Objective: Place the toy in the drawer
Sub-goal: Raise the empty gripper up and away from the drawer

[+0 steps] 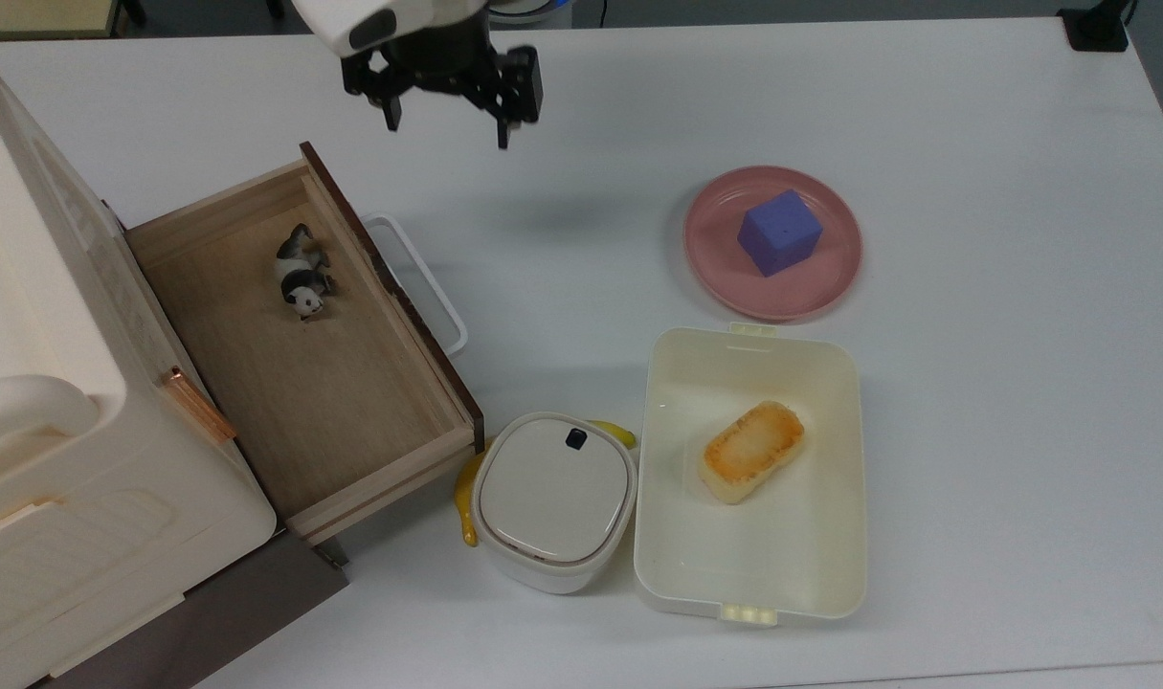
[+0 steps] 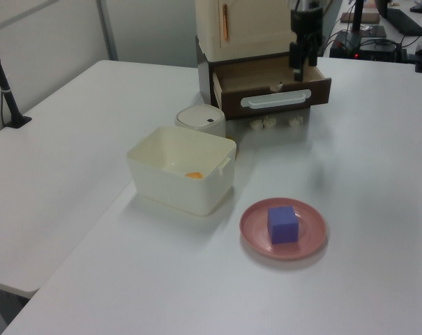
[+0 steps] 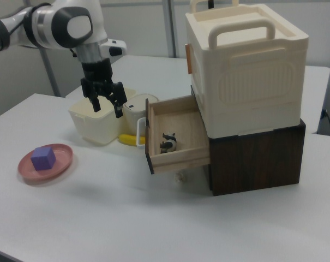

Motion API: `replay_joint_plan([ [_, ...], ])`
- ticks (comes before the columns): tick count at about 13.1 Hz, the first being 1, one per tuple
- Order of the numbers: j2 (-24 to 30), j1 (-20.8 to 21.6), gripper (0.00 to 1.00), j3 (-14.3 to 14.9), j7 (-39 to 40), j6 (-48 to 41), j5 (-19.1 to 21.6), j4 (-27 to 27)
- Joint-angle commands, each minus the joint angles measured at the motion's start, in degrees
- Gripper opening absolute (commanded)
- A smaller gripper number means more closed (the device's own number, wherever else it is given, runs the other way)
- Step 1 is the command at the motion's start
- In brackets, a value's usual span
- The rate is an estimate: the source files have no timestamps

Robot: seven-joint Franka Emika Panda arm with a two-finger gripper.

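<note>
Drawer [image 1: 351, 421] – matt pale wood; tub [image 1: 830, 565] – smooth cream plastic.

The arm [image 3: 66, 24] has glossy white rounded shells with dark grey joint rings. A silver-grey cylinder [image 3: 90, 53] joins it to the black tool [image 3: 107, 105], whose two slim black fingers [image 1: 503, 120] end in blunt tips.
</note>
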State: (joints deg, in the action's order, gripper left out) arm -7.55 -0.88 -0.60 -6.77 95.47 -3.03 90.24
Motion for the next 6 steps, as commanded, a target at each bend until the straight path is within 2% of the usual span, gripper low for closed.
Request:
replay_joint_plan([
  [1,4.1,3.4,1.00,3.8,4.7,-3.8,1.6,1.2],
  [6,4.1,3.6,1.00,3.8,4.2,-4.9,1.4,1.2],
])
